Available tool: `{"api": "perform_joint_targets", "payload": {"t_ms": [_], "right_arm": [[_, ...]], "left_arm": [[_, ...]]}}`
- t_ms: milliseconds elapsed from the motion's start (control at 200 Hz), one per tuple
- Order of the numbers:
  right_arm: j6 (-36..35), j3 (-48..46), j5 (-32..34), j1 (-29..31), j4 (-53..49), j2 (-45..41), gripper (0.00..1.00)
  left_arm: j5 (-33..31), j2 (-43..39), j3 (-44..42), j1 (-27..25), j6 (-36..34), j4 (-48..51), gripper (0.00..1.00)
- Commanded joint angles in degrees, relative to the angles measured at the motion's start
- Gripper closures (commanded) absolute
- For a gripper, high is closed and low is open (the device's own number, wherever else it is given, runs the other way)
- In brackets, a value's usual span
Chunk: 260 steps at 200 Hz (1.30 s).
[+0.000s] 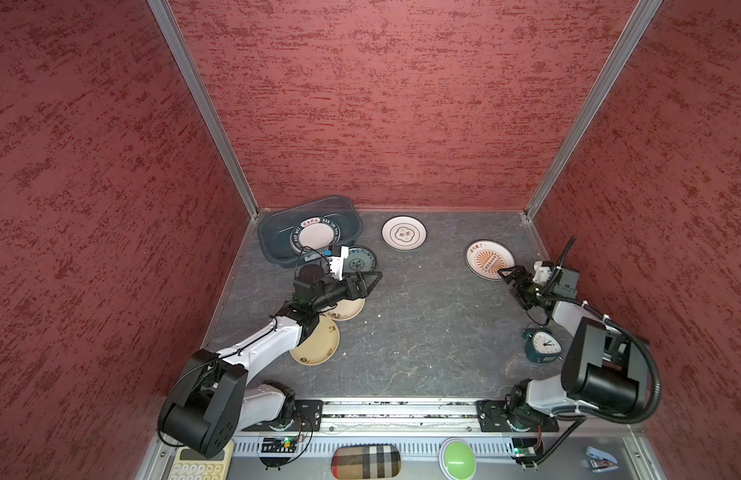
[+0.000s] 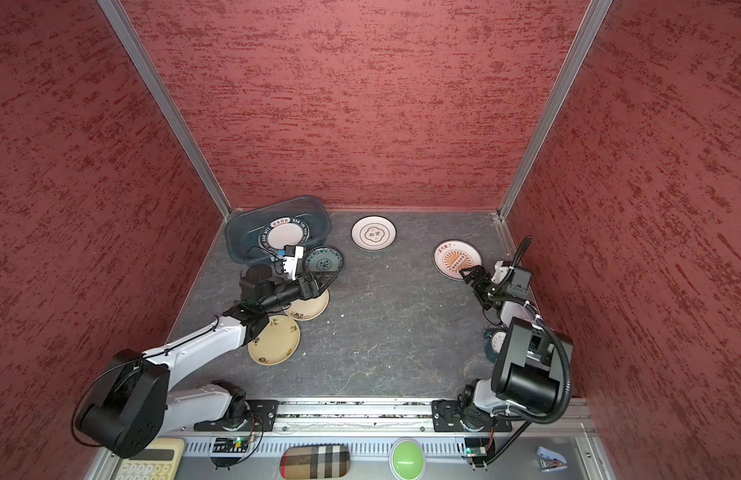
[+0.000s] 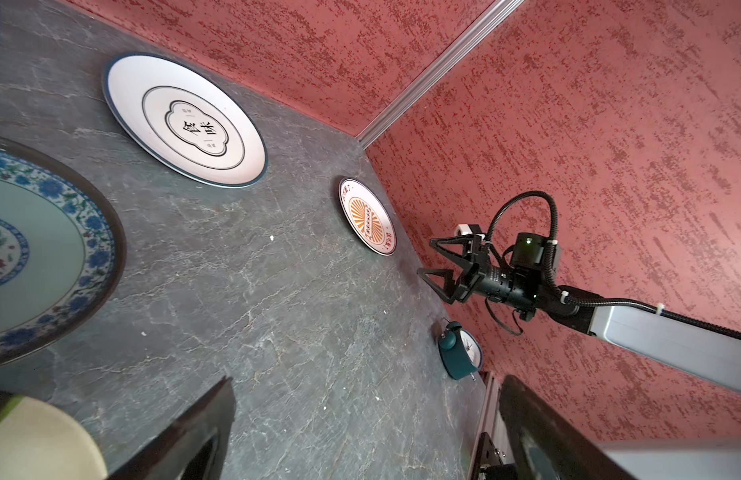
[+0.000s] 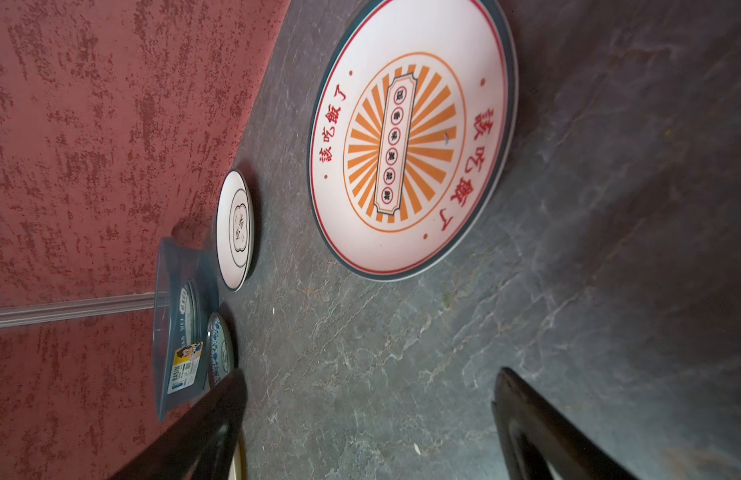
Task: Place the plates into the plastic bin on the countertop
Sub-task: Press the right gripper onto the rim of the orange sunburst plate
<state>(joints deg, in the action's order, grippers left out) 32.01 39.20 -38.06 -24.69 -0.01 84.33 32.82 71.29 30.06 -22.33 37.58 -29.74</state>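
Orange sunburst plate (image 4: 410,141) next: come in low with the right gripper (image 3: 426,257), spread wide and empty, just short of the near rim on the table (image 1: 423,332). Hook one finger under the rim, pinch firmly, lift level, then carry far across to the bin (image 1: 269,249). Hold the left gripper (image 1: 373,284), also spread, clear.

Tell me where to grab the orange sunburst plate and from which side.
Take the orange sunburst plate by its rim at the edge nearest the right gripper, coming in low from that side. It lies flat and alone on the countertop, so probably only the raised lip gives the open jaws something to pinch.
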Motion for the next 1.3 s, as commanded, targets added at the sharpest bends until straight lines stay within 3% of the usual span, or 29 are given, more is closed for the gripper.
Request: {"api": "perform_joint_targets", "payload": {"t_ms": [0, 476, 832, 1298], "right_arm": [[1.29, 1.69, 1.31, -0.54, 5.26, 2.78, 0.09], [2.41, 4.26, 2.98, -1.68, 11.99, 10.81, 0.15], [5.16, 8.55, 2.88, -1.85, 16.39, 18.8, 0.23], [6.55, 13.17, 4.51, -1.84, 16.59, 25.83, 0.48]], "left_arm": [[0.67, 0.94, 0.06, -1.34, 2.27, -4.37, 0.01], [1.48, 5.74, 2.54, -6.36, 4.99, -8.23, 0.01], [0.89, 6.23, 2.71, -7.03, 6.02, -8.25, 0.01], [0.67, 5.95, 4.0, -6.68, 3.86, -4.66, 0.0]]}}
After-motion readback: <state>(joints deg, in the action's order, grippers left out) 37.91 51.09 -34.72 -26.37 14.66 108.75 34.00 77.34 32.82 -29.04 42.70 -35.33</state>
